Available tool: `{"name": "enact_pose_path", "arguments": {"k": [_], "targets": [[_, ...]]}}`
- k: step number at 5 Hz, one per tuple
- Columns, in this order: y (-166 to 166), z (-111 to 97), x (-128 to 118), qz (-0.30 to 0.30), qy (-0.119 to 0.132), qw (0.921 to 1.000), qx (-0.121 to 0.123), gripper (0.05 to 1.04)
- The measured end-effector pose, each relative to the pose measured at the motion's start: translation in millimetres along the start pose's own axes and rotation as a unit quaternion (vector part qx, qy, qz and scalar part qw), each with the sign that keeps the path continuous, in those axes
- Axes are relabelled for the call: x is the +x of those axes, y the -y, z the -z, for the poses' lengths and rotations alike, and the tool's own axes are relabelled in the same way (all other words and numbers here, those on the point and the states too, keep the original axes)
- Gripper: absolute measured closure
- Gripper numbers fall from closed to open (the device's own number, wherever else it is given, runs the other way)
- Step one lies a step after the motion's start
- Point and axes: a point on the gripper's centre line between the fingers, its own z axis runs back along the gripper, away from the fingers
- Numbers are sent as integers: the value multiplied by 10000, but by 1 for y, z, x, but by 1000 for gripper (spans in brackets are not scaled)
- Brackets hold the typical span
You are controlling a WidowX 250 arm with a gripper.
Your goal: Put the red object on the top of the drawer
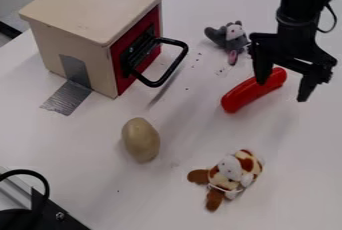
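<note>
Container: cream-painted box-shaped drawer unit (pixel 93 4) on the white counter (pixel 160 194), with a red front panel (pixel 123 85) and a black loop handle (pixel 173 68). Panel seated in the box; contents cannot be seen. Silver-grey tape (pixel 69 96) joins box side to counter.

Task's thing: glossy red, slightly curved, elongated object (pixel 244 95), lying on the counter, well apart from the unit.

Black two-finger claw (pixel 283 90): wide open, grasping nothing, over the red object's upper end; contact cannot be told.

Also on counter: tan, potato-like object (pixel 141 140); brown-and-white plush animal (pixel 234 172); grey plush animal (pixel 234 34) near the claw.
</note>
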Motion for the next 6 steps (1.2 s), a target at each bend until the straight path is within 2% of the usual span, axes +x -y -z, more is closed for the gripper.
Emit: {"name": "enact_pose_path", "arguments": {"k": [1, 2, 3, 4, 5, 6], "targets": [[-27, -23, 2, 275, 96, 9995, 144, 85], [-41, -21, 1, 401, 43, 9987, 302, 85], [-46, 14, -8, 467, -365, 9979, 256, 85], [-42, 42, -15, 396, -615, 9973, 31, 85], [-45, 55, -14, 425, -665, 9968, 97, 118], [-48, 58, -10, 379, -622, 9971, 223, 390]]}}
